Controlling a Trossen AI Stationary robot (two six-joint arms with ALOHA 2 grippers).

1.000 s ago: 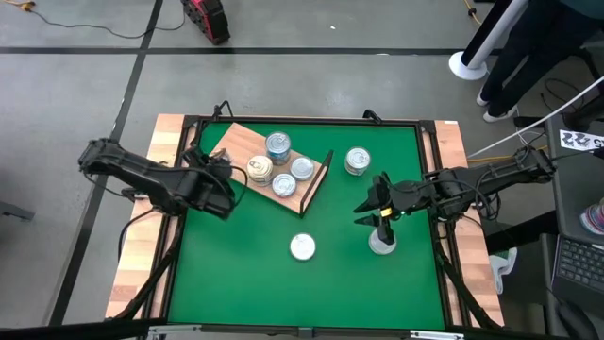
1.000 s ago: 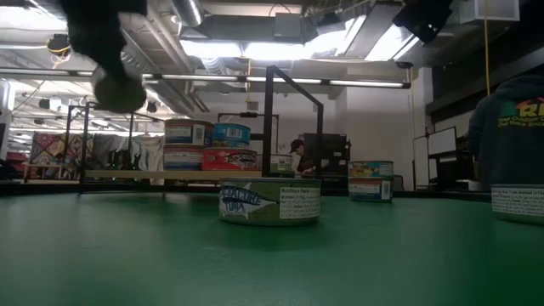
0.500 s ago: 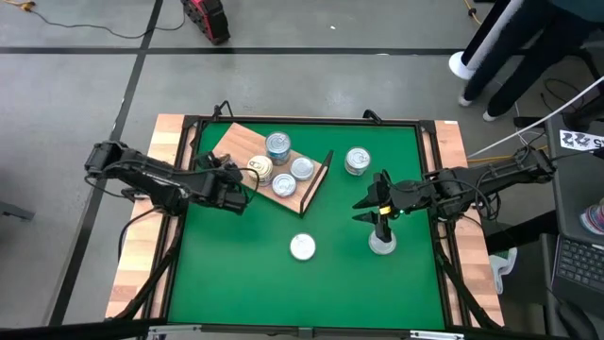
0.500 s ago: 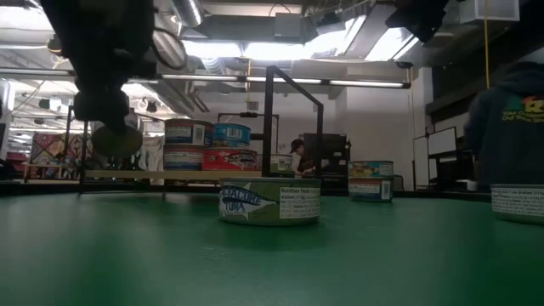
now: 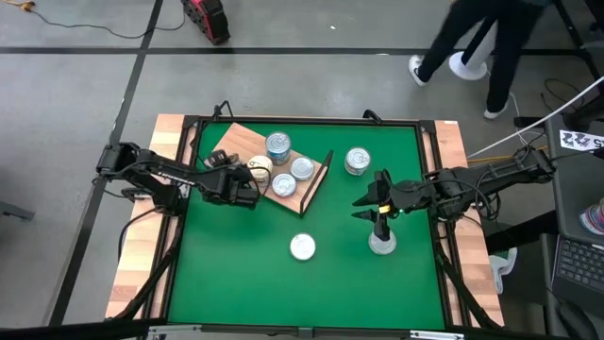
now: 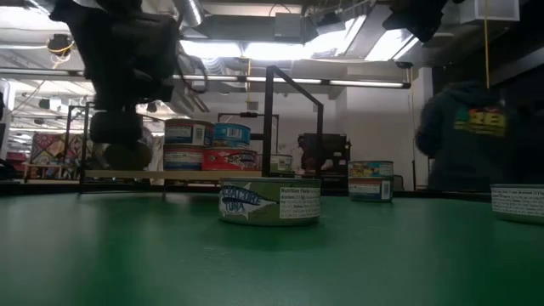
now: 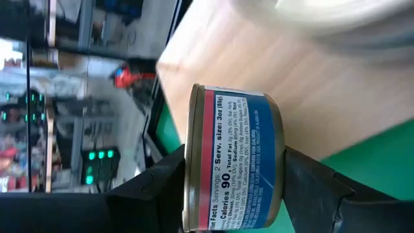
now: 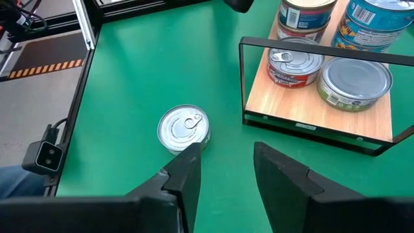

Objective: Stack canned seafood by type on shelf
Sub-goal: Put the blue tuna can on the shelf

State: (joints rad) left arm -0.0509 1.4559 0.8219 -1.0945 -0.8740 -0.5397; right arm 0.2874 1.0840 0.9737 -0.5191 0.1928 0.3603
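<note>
A: What is the biggest thing there?
B: The green tabletop (image 5: 245,283). Toward its far left corner lies the wooden shelf (image 5: 236,144), set at a slant, its black wire frame end (image 5: 316,179) turned toward the tabletop's middle.

A: And the arms?
B: The left arm reaches in from the left edge. The left gripper (image 5: 243,186) hangs at the shelf's near edge, its fingers closed on a blue-and-red labelled tin (image 7: 233,158), held by its flat faces just over the wood. The right arm comes in from the right edge; the right gripper (image 5: 377,210) sits above a tin (image 5: 381,244) near the right edge, its fingers (image 8: 187,169) parted with nothing between them.

A: Where are the other tins?
B: Four show on the shelf from above: a blue-sided tin (image 5: 277,146) stacked toward the far edge, a cream-topped one (image 5: 260,169) beside the left gripper, and two silver-topped ones (image 5: 302,168) (image 5: 283,184) by the wire frame. A stack of tins (image 5: 357,161) stands off the shelf toward the far right corner. A tuna tin (image 5: 302,246) lies alone mid-tabletop toward the near edge.
</note>
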